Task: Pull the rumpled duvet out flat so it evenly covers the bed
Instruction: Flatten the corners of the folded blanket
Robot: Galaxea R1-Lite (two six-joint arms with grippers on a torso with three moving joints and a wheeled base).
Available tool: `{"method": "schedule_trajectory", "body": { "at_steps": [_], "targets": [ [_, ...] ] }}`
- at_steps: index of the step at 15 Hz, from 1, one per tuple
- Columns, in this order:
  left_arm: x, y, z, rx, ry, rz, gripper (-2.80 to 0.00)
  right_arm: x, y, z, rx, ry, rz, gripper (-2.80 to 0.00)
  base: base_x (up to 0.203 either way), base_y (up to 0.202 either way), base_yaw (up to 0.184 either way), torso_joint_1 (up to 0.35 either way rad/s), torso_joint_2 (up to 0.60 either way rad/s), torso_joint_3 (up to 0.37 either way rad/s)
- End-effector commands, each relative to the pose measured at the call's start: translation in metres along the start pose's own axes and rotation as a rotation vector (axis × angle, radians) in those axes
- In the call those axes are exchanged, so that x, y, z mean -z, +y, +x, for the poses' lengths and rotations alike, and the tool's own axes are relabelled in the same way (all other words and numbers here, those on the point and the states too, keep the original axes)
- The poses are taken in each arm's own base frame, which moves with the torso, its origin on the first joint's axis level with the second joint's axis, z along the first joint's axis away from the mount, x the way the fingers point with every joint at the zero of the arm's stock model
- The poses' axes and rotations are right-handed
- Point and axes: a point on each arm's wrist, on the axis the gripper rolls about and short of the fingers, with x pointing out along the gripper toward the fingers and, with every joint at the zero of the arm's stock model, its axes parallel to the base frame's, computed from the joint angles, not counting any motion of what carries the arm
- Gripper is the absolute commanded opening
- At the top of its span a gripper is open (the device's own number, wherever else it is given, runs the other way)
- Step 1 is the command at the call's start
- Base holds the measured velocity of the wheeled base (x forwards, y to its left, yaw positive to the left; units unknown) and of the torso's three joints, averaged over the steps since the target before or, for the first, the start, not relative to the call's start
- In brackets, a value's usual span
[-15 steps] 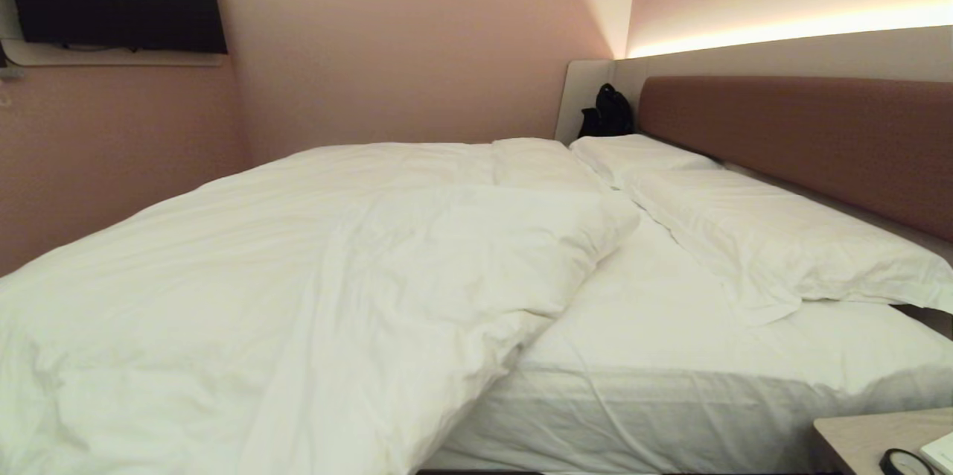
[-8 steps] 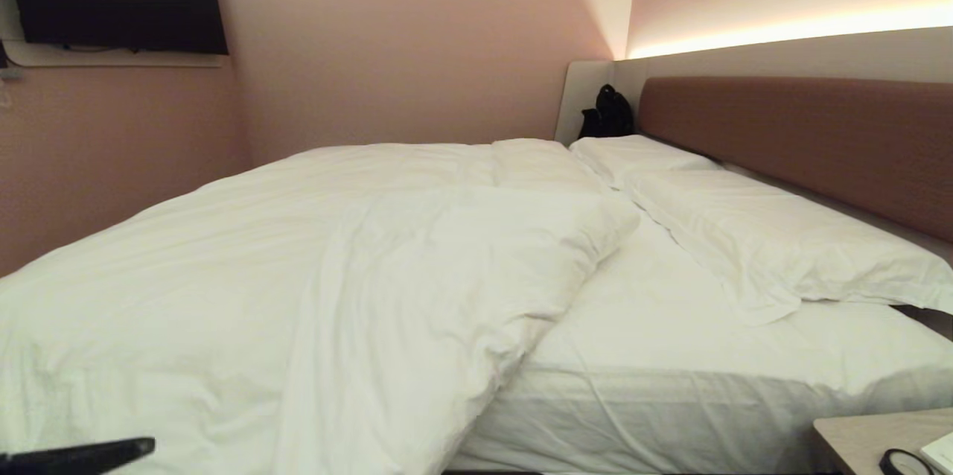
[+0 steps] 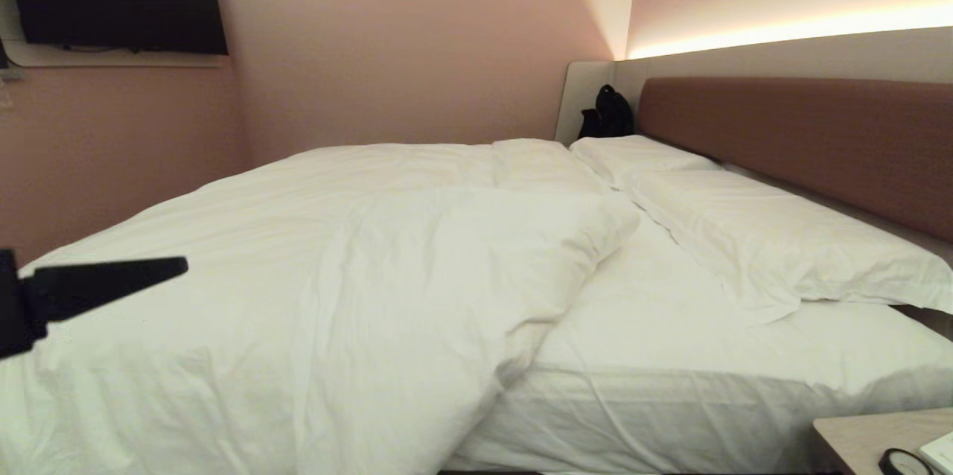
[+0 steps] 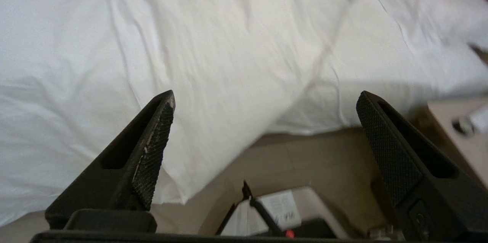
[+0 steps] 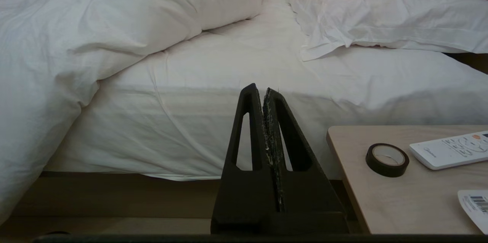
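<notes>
At nine o'clock in the head view, the left gripper (image 4: 265, 98) hovers wide open and empty above the duvet (image 3: 313, 289), bunched across the bed (image 3: 670, 326) from seven to eleven. Right gripper (image 5: 265, 92) is shut, empty, parked. Next, I judge: grasp the duvet's near edge and drag toward four o'clock.

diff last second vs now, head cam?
The left tool came into the head view from the lower left and rose; it now hangs open and empty over the puffy white duvet. Nothing was taken hold of. The duvet is still bunched to one side, baring the white-sheeted bed near the flat white pillows. The right tool is shut, parked.
</notes>
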Motion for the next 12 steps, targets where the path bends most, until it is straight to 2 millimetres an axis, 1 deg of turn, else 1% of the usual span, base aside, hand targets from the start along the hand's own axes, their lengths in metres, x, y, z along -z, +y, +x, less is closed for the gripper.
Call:
{"method": "schedule_trajectory", "body": {
  "at_steps": [1,3,4,5,7,8,9,10,12],
  "targets": [
    [-0.024,0.016,0.047,-0.043,0.062,-0.056,0.00,0.000,0.000,0.000,-0.001,0.002,-0.001,-2.80,0.000,0.000,0.000,0.000,0.00,0.000],
    [-0.047,0.030,0.088,-0.081,0.075,-0.087,0.00,0.000,0.000,0.000,-0.002,0.001,-0.001,-2.80,0.000,0.000,0.000,0.000,0.00,0.000],
    [-0.056,0.037,0.110,-0.093,0.086,-0.100,-2.60,0.000,0.000,0.000,-0.001,0.002,-0.001,-2.80,0.000,0.000,0.000,0.000,0.00,0.000],
    [-0.065,0.044,0.131,-0.102,0.092,-0.109,-2.80,0.000,0.000,0.000,-0.001,0.002,-0.001,-2.80,0.000,0.000,0.000,0.000,0.00,0.000],
    [-0.077,0.055,0.170,-0.105,0.099,-0.126,-2.80,0.000,0.000,0.000,-0.001,0.002,-0.001,-2.80,0.000,0.000,0.000,0.000,0.00,0.000],
    [-0.082,0.056,0.184,-0.100,0.096,-0.128,-2.80,0.000,0.000,0.000,-0.001,0.001,-0.001,-2.80,0.000,0.000,0.000,0.000,0.00,0.000],
    [-0.080,0.061,0.206,-0.100,0.122,-0.137,-2.80,0.000,0.000,0.000,-0.001,0.001,-0.001,-2.80,0.000,0.000,0.000,0.000,0.00,0.000],
    [-0.078,0.065,0.224,-0.097,0.138,-0.142,-2.80,0.000,0.000,0.000,-0.001,0.000,-0.001,-2.80,0.000,0.000,0.000,0.000,0.00,0.000],
    [-0.071,0.067,0.262,-0.084,0.177,-0.170,-2.80,0.000,0.000,0.000,-0.001,0.002,-0.001,-2.80,0.000,0.000,0.000,0.000,0.00,0.000]
  ]
}}
